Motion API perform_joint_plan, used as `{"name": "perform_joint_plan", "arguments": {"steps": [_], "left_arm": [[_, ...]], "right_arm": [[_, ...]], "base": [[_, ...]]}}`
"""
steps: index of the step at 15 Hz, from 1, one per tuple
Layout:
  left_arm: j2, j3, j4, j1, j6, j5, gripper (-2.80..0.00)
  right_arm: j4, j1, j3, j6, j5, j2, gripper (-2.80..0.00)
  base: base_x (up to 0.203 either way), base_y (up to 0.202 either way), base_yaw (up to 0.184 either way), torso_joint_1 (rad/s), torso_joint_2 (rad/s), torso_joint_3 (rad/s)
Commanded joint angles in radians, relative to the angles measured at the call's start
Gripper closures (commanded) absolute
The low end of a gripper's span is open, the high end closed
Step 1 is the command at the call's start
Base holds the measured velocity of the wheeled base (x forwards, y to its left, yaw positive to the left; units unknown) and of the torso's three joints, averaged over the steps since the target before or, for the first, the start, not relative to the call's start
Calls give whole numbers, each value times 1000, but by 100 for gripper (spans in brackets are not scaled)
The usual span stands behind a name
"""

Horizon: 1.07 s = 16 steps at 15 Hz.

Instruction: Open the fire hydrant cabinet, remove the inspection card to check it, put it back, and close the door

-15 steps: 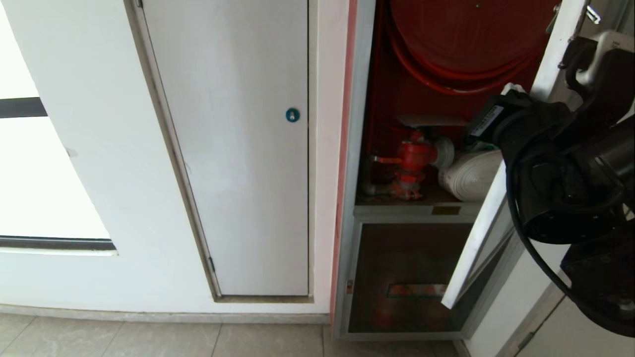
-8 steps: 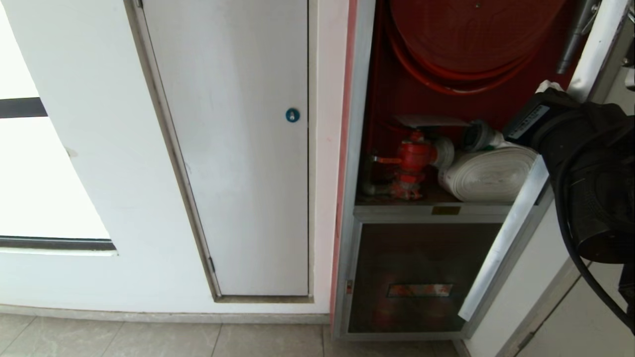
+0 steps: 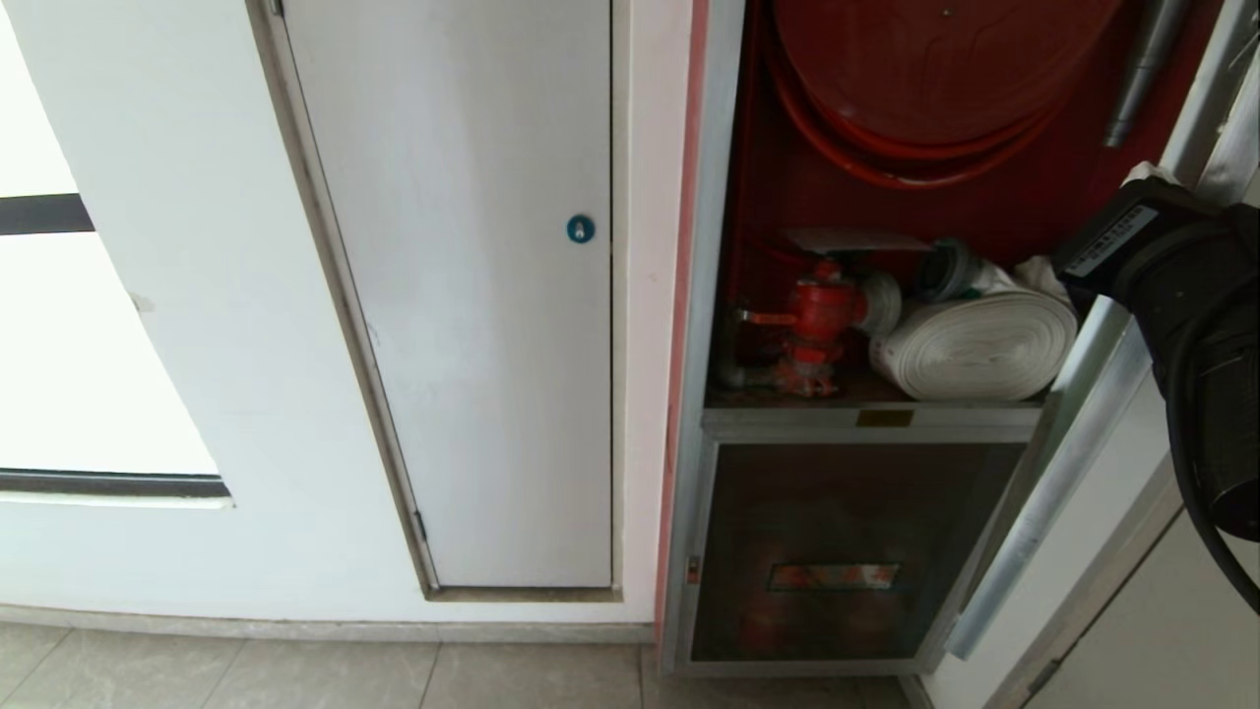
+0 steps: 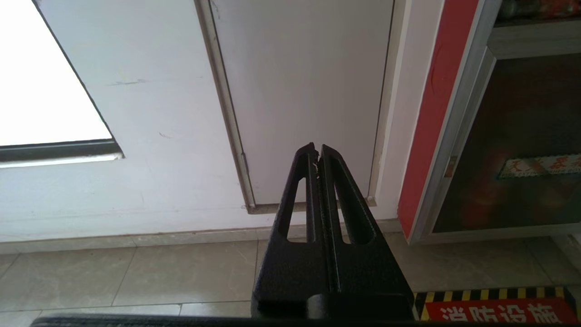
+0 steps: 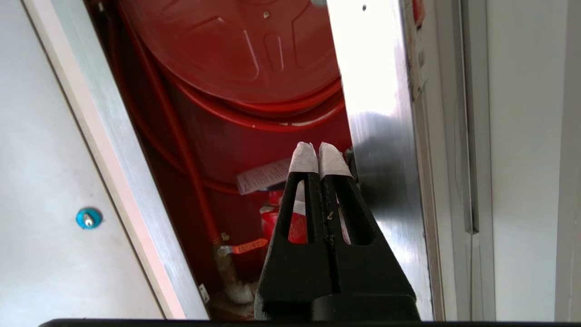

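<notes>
Just beside the door's [image 5: 386,136] silver edge, I have the right gripper [image 5: 319,156] with its taped fingertips pressed together, holding nothing. Beyond and below them, inside the open fire hydrant cabinet [image 3: 709,295], the inspection card [image 5: 265,176] seems to rest atop the red valve [image 3: 822,310]. My left gripper [image 4: 317,153] hangs closed well above the floor.

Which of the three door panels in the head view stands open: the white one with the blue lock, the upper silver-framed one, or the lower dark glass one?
The upper silver-framed door, swung out rightward, exposing the red hose reel. The white panel and lower dark glass pane sit shut.
</notes>
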Motion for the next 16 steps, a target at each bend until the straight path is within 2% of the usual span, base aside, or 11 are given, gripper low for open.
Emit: {"name": "perform_joint_plan", "arguments": {"steps": [1, 7, 16], "left_arm": [[0, 12, 0, 0, 1, 0, 0], [0, 12, 0, 0, 1, 0, 0], [0, 12, 0, 0, 1, 0, 0]], "right_arm": [[-8, 0, -2, -1, -8, -7, 0], [53, -18, 24, -3, -9, -42, 0], [98, -97, 79, -3, -6, -89, 0]], "base": [[0, 0, 0, 0, 0, 0], [0, 0, 0, 0, 0, 0], [0, 0, 0, 0, 0, 0]]}}
